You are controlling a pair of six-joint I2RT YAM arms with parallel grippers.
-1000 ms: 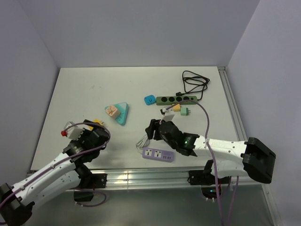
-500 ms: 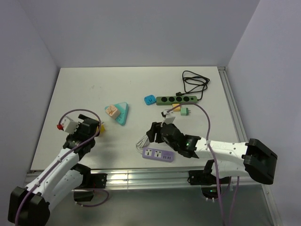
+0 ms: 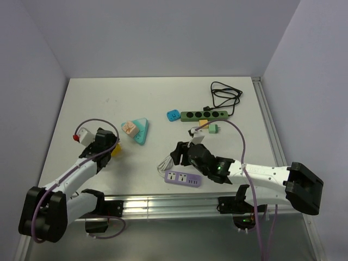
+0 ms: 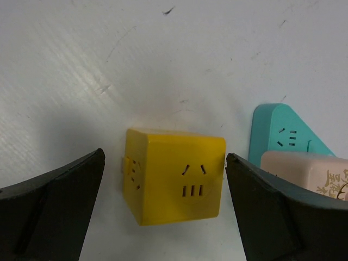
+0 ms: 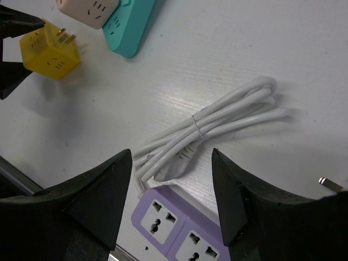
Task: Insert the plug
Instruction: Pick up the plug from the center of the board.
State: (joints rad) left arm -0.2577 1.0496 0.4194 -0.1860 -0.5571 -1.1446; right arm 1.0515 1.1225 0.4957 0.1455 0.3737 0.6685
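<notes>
A yellow cube adapter (image 4: 174, 182), with socket holes on two faces, lies on the white table between the fingers of my open left gripper (image 4: 165, 160). Neither finger touches it. From above, the cube (image 3: 115, 148) sits at the tip of the left gripper (image 3: 106, 144). In the right wrist view its prongs (image 5: 68, 38) point up and to the right. My right gripper (image 5: 173, 185) hangs open over a bundled white cable (image 5: 217, 117), whose white plug (image 5: 174, 166) lies beside a purple power strip (image 5: 179, 228). From above, the right gripper (image 3: 182, 155) is just behind the strip (image 3: 183, 178).
A teal triangular strip (image 3: 140, 130) carrying a pink cube (image 3: 128, 128) lies just right of the yellow cube. Further back are a blue adapter (image 3: 173, 115), a green power strip (image 3: 204, 115), small adapters (image 3: 211, 128) and a coiled black cable (image 3: 225, 95). A metal rail (image 3: 269, 125) runs along the table's right edge.
My left arm has swung its elbow inward, and the open gripper now lines up on the yellow cube. The right arm has shifted only slightly.
</notes>
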